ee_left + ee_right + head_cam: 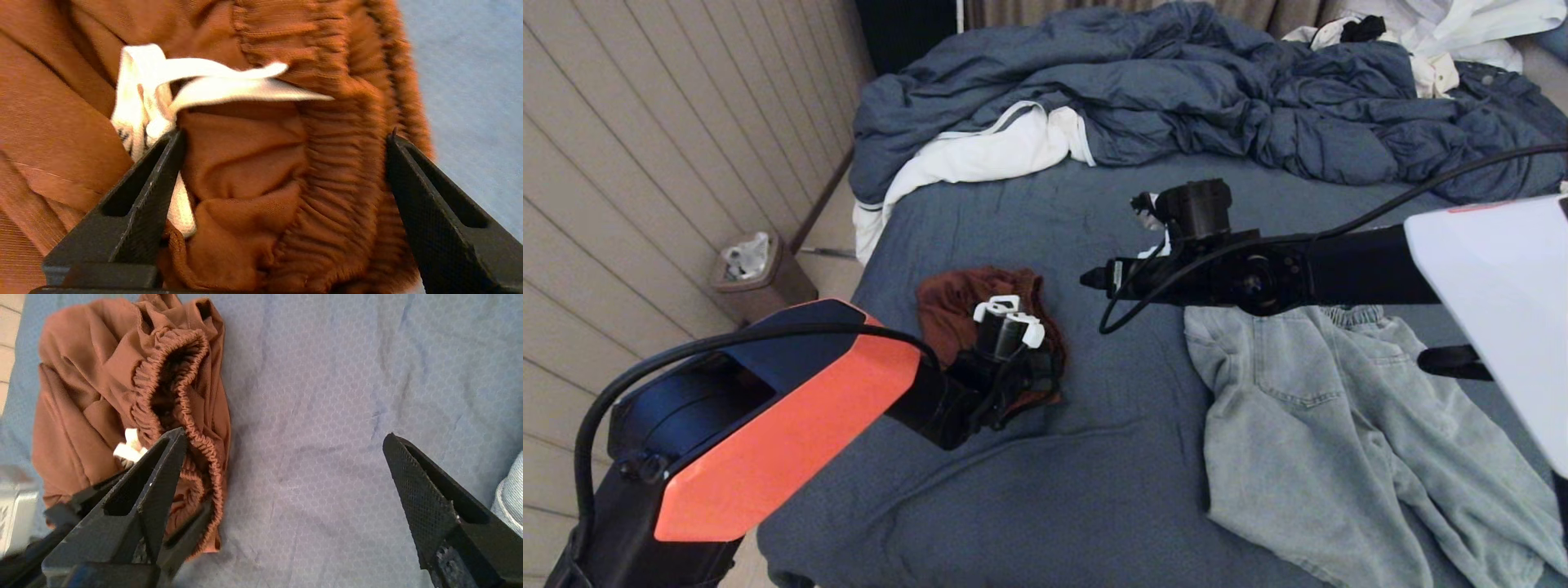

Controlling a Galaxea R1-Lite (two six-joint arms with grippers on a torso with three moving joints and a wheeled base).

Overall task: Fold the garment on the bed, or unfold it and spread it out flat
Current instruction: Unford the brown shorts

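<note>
A crumpled rust-brown garment lies on the slate-blue sheet of the bed, left of centre. My left gripper is down on its near part. In the left wrist view that gripper is open, its fingers straddling the gathered elastic waistband beside a white drawstring. My right gripper reaches in from the right and hangs just right of the brown garment. It stands open over bare sheet, holding nothing.
Light denim shorts lie spread on the right of the bed, under my right arm. A rumpled blue duvet and white linens fill the far side. A small bin stands on the floor to the left.
</note>
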